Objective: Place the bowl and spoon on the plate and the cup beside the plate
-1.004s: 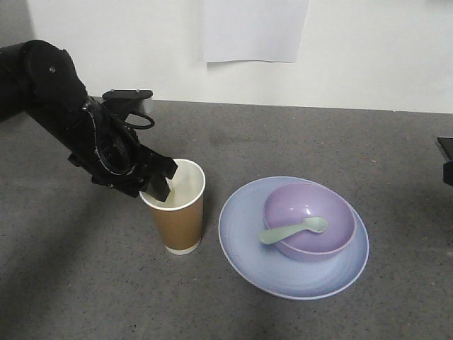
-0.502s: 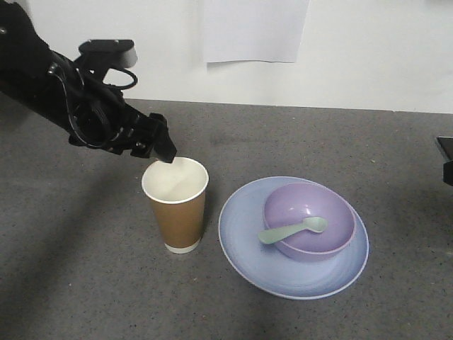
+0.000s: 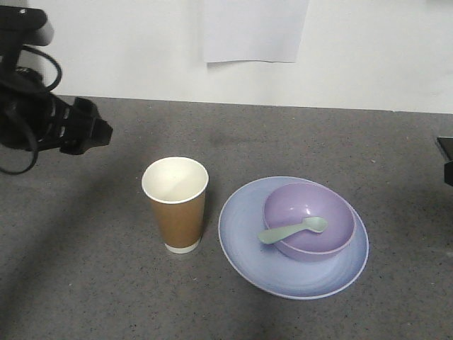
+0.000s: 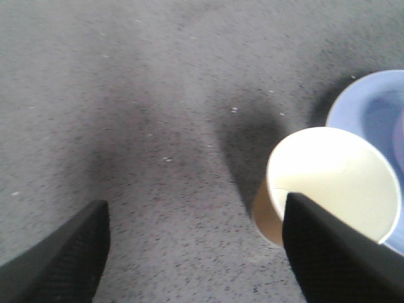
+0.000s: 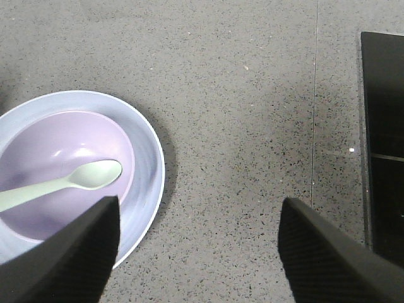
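Note:
The brown paper cup (image 3: 175, 205) stands upright on the grey table, just left of the pale blue plate (image 3: 244, 244). On that plate rests the lilac bowl (image 3: 333, 212), and the mint-green spoon (image 3: 291, 230) lies across its front rim. My left gripper (image 3: 95, 133) hangs open at the far left, well clear of the cup. In the left wrist view the cup (image 4: 334, 180) shows behind the right finger, with bare table at the left gripper (image 4: 196, 246). My right gripper (image 5: 199, 246) is open over bare table, right of the plate (image 5: 148, 142), bowl (image 5: 47, 196) and spoon (image 5: 63, 182).
A white sheet of paper (image 3: 255, 30) hangs on the back wall. A black object (image 3: 446, 159) sits at the table's right edge; the right wrist view shows the same black object (image 5: 382, 139). A shadow darkens the table on the left.
My left gripper has let go of the cup's rim, lifted and pulled back to the far left. The cup stays upright beside the plate. Bowl, spoon and plate have not moved.

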Tool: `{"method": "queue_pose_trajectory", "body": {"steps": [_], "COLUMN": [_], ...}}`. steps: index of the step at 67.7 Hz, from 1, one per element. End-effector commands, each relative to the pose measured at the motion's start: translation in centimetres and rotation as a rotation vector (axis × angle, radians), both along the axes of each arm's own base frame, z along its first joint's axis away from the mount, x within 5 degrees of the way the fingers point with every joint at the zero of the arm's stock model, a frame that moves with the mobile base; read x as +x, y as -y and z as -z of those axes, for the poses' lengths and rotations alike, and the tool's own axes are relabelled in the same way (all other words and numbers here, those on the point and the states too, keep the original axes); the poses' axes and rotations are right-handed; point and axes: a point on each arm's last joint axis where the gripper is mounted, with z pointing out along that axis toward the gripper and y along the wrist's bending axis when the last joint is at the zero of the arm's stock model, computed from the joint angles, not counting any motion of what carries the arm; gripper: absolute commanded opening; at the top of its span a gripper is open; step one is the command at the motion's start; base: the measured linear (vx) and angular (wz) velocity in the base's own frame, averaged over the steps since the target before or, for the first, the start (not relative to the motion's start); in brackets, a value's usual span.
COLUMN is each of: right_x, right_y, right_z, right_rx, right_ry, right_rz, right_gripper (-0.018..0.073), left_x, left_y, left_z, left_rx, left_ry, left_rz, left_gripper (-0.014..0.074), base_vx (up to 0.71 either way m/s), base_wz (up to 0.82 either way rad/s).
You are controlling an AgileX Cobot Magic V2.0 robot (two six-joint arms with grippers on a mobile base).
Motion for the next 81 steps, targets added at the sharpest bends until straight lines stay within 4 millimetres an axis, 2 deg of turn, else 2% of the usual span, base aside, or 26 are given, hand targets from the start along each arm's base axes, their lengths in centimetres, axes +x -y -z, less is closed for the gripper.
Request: {"method": "queue_pose_trajectory", "body": {"steps": [1, 10, 21, 25, 46, 57, 67, 81], "right_x": [0.0, -0.7, -2.4, -3.3, -6.9, -8.2, -8.7, -8.6], "right_y": [0.2, 0.2, 0.2, 0.2, 0.2, 0.2, 0.3, 0.3], "right_z": [-1.4, -2.0, -2.3, -1.8, 3.7, 5.3, 5.3, 5.2], "right_rx": [-0.020, -0.024, -0.037, -0.036, -0.033, -0.040, -0.043, -0.042], "right_ry": [0.096, 0.144, 0.235, 0.261, 0.327, 0.376, 0.415, 0.426], "right_rz": [0.007, 0.008, 0.005, 0.008, 0.021, 0.022, 0.024, 0.026], "right_gripper": [0.0506, 0.0506, 0.0506, 0.0506, 0.0506, 0.0487, 0.0379, 0.0104], "left_x": [-2.6, -5.3, -8.2, -9.2, -13.4, -14.9, -15.6, -15.7], "left_y": [-1.3, -2.8, -4.2, -4.6, -5.9, -6.4, -6.7, -6.7], "left_z": [-1.9, -0.8, 0.9, 1.7, 4.4, 5.0, 4.7, 4.7], "left_rx": [-0.052, -0.050, -0.069, -0.089, -0.151, -0.168, -0.182, -0.185], "left_ry": [0.190, 0.256, 0.294, 0.307, 0.400, 0.438, 0.470, 0.472], "left_rz": [-0.054, -0.101, -0.156, -0.172, -0.167, -0.164, -0.164, -0.164], "left_gripper": [0.0533, 0.0533, 0.0533, 0.0533, 0.0533, 0.0504, 0.0364, 0.0020], "base_vx": [0.00, 0.00, 0.00, 0.00, 0.00, 0.00, 0.00, 0.00], "base_wz": [0.00, 0.00, 0.00, 0.00, 0.00, 0.00, 0.00, 0.00]}}
